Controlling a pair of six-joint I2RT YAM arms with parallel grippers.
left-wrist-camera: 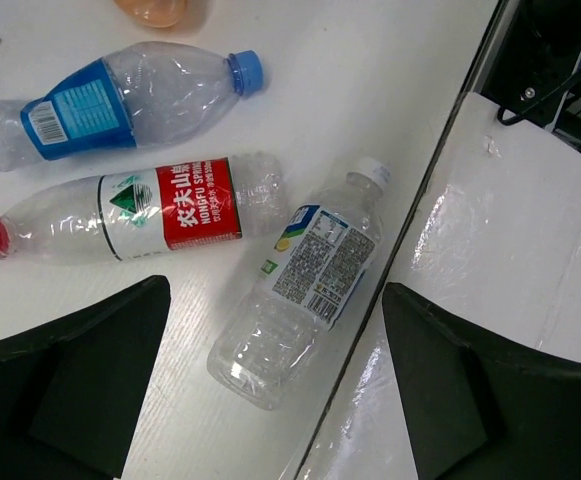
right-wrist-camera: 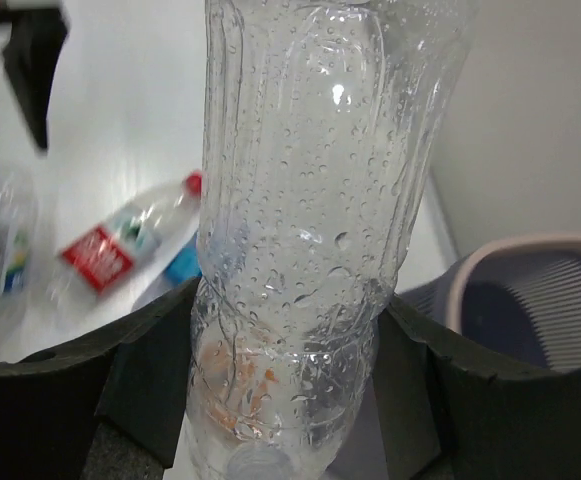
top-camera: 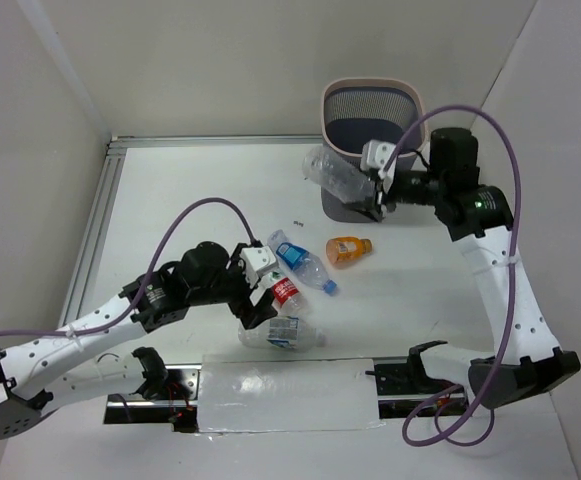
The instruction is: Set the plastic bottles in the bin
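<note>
Nearest to us, along the front edge of the white surface [top-camera: 190, 190], lies a white taped strip [top-camera: 290, 392]. Just behind it, a clear crinkled plastic bottle with a pale printed label [left-wrist-camera: 315, 265] lies on its side, close against the strip's edge. The left end effector [top-camera: 255, 308] hangs over this bottle with its black fingers [left-wrist-camera: 70, 390] spread wide, one on each side, and it grips nothing.

A little farther out is a clear bottle with a red label and red cap [left-wrist-camera: 150, 205], also on its side. Beyond that is a clear bottle with a blue label and blue cap [left-wrist-camera: 120, 100]. To their right, apart from both, a short squat orange bottle [top-camera: 349, 250] rests on the surface.

Farther still, the right end effector [top-camera: 378, 190] is pinching a clear ribbed bottle beaded with droplets [right-wrist-camera: 300, 200] between its dark pads. It holds the bottle off the surface, and the bottle's body points away to the left, just beside the bin.

At the far edge stands the tall dark grey wire-mesh bin with a pale pinkish rim [top-camera: 370, 87].
</note>
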